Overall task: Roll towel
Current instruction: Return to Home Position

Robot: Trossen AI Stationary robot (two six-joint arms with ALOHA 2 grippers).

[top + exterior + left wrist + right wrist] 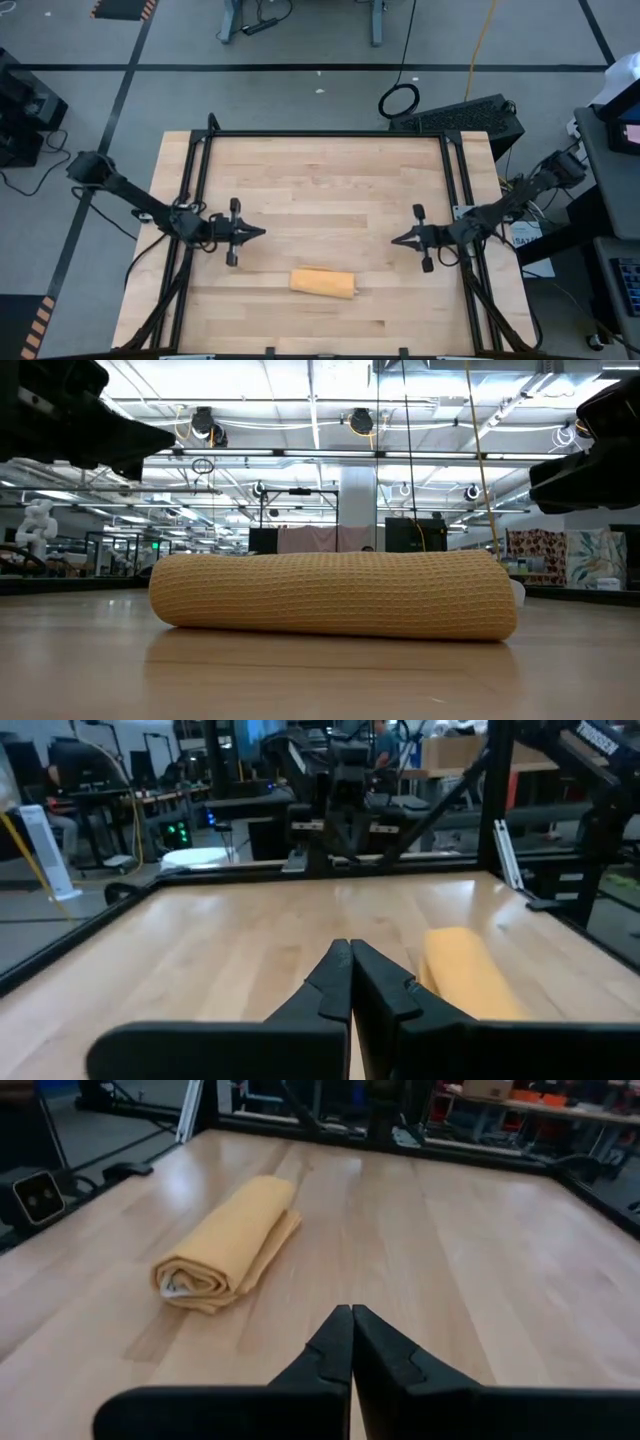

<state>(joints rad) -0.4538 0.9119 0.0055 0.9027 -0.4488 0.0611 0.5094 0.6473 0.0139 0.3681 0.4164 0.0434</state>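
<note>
Two arms reach in over the wooden table, one from each side, tips pointing toward each other. The left gripper has its fingers pressed together, and so does the right gripper. Neither holds anything.

The towel lies rolled on the table, apart from both grippers. From above it sits between the two tips and below the line joining them. Its long axis runs left to right, roughly along that line, with the right end tipped slightly lower in the picture.

The low view shows the towel broadside, with a waffle weave that the high view does not resolve. The right wrist view, past the closed right gripper, looks at one end of the towel and shows the coiled layers with a little white among them. The left wrist view, past the closed left gripper, shows only the towel's smooth flank.
</note>
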